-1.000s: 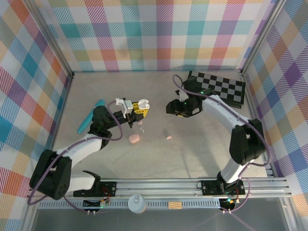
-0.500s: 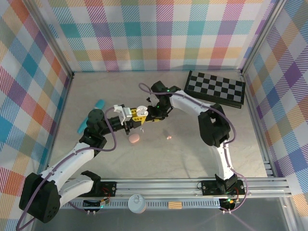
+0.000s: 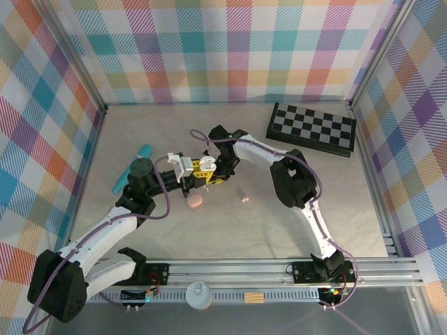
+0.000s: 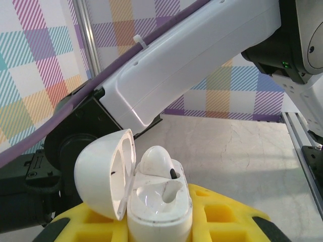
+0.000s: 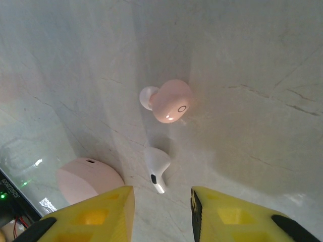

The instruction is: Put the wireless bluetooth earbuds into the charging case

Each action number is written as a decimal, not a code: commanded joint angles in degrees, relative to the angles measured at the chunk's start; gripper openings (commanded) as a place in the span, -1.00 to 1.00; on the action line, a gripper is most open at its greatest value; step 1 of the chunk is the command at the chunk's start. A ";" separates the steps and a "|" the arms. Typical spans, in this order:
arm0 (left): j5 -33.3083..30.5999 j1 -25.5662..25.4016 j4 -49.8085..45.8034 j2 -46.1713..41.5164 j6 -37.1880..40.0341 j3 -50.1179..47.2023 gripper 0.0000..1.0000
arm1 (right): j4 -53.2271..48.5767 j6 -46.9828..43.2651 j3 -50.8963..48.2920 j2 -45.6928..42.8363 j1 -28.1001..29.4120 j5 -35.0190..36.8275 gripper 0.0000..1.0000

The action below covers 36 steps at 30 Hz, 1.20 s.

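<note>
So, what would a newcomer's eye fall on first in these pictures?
First, the open white charging case, held by the left gripper between its yellow fingers, with one white earbud seated inside. Then, below the open right gripper, a pink earbud and a second white earbud lie loose on the table, near a pink case.

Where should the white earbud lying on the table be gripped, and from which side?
Grip the white earbud across its rounded head, probably coming straight down from above. It lies flat on the table, and its thin stem offers little hold. Close on its two long sides, since the pink earbud lies close beyond the head.
</note>
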 commanded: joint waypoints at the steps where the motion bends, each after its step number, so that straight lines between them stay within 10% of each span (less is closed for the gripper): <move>1: 0.87 -0.65 0.12 0.37 1.16 0.87 -0.76 | -0.88 -0.66 1.58 1.67 0.69 -2.38 -0.33; 36: 0.45 -0.91 -0.27 1.78 1.14 1.08 -0.76 | 2.00 -0.62 -5.16 -2.34 1.07 0.40 -0.72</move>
